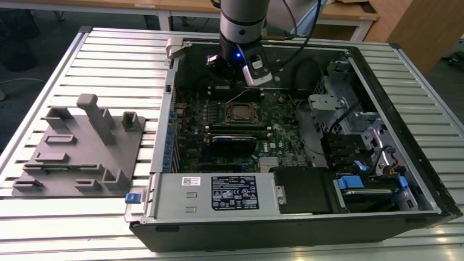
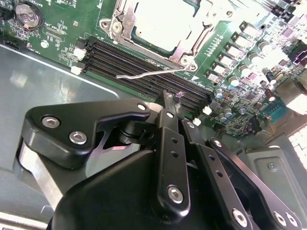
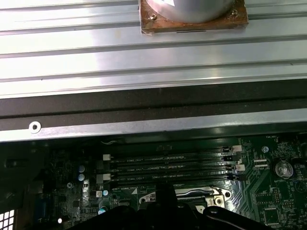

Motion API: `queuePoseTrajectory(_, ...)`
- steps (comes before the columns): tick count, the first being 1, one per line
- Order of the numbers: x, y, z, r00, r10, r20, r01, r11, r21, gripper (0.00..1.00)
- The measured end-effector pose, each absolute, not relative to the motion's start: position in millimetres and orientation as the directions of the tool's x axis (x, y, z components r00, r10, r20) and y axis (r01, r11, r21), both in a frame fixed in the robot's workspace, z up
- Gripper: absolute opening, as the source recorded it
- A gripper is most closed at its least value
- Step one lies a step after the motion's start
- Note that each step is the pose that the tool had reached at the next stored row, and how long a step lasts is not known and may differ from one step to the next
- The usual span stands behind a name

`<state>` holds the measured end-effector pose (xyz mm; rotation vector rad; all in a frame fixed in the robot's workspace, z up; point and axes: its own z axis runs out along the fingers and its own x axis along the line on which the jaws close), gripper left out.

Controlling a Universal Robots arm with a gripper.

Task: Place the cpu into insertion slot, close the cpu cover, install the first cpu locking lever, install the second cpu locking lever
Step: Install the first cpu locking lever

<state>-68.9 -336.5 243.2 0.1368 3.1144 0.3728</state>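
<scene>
A: Where is the cpu (image 2: 160, 21)?
B: Seated in the insertion slot (image 1: 227, 115), with the cpu cover (image 2: 180, 48) folded flat over it, its grey top showing through the window
A: And the levers?
B: One thin locking lever (image 2: 144, 73) stands free of its catch, its wire seen over the memory slots (image 2: 144, 60)
A: The gripper (image 2: 171, 96)?
B: It hangs just above those slots inside the open computer case (image 1: 290, 234), beside the socket, jaws drawn together on nothing

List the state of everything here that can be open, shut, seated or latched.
Silvery square cpu: seated in place.
Thin silvery metal cpu cover: closed over the cpu.
Thin wire locking lever: unlatched, lying loose.
Black gripper: shut, holding nothing.
Black computer case: open.
</scene>
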Motion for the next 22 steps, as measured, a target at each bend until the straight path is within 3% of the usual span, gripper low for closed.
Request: queuePoseTrajectory(22,-68.9,-336.5,237.4,-0.996,0.087,-0.003,0.083,0.968,0.237,0.10)
